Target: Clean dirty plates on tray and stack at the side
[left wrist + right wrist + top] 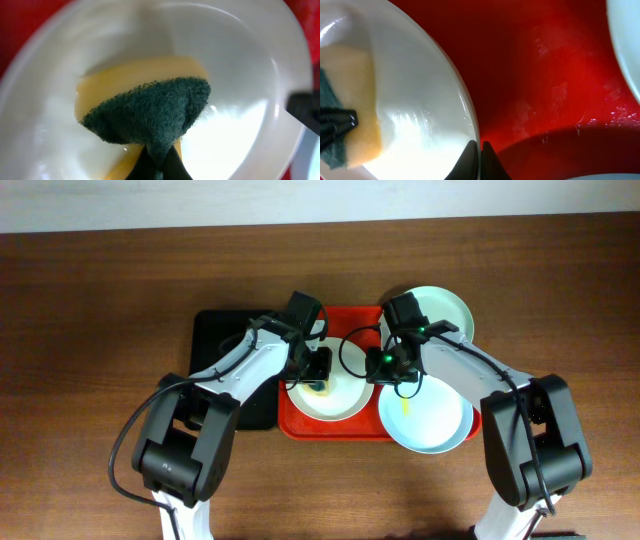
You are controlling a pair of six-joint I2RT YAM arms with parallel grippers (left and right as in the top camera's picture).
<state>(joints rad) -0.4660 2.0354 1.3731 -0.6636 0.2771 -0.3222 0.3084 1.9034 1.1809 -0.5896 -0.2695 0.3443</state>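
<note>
My left gripper (pixel 159 169) is closed tight on a sponge (pixel 150 112). The fingers pinch its green scouring face into a fold, and the yellow body shows behind it. The sponge rests on the white plate (pixel 240 60) directly below that gripper, near the middle of the plate. I cannot tell whether any smear lies under it.

Just to the right of this gripper, at the plate's edge, sits my right gripper (pixel 480 152). Its fingers are almost together, nipping the white plate's rim between them and holding nothing else. From that wrist the sponge shows to the left, across the plate's hollow. Bare red tray (pixel 545 90) lies just to the right of the fingertips. The white plate lies in the tray, under both grippers.

Behind the right gripper, toward my base, the near green plate (pixel 440 425) laps over the tray's near rim. It has a yellow smear (pixel 406 408) on it. Beyond the right gripper, the far green plate (pixel 450 305) sits at the tray's far right corner, partly off it. Out to the left of the left gripper, just beside the red tray, a black tray (pixel 225 340) lies on the table (pixel 100 300).
</note>
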